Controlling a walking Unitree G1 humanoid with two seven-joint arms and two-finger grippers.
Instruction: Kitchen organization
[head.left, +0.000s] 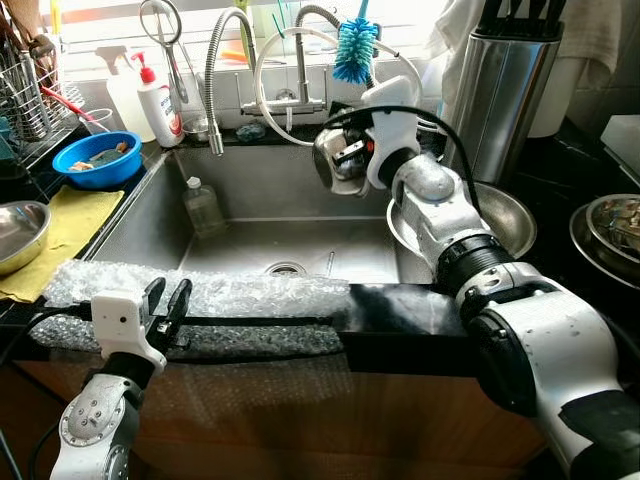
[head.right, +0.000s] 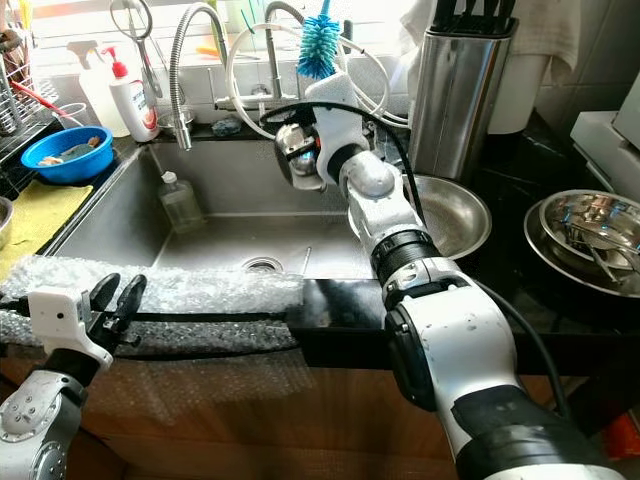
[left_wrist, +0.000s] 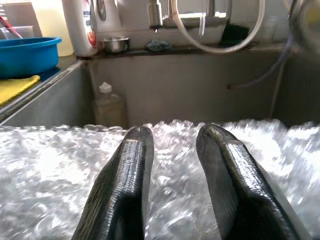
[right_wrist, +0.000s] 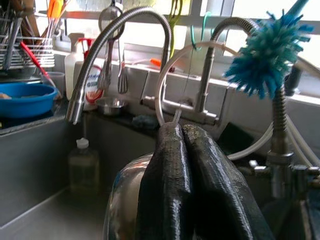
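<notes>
Right gripper (head.left: 345, 160) clamped on shiny steel bowl (head.left: 335, 165), held above sink (head.left: 290, 235) at its back right; bowl half hidden behind fingers (right_wrist: 167, 195). Left gripper (head.left: 165, 305), fingers slightly parted, grasping nothing, over crinkly bubble wrap (head.left: 210, 295) on sink's front edge.

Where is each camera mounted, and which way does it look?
Head eyes: look forward and down at the sink; both arms show, right tool holding a steel bowl.
Left wrist: looks along the left tool over bubble wrap into the sink.
Right wrist: looks along shut fingers toward the faucet.
Shared: small bottle.
</notes>
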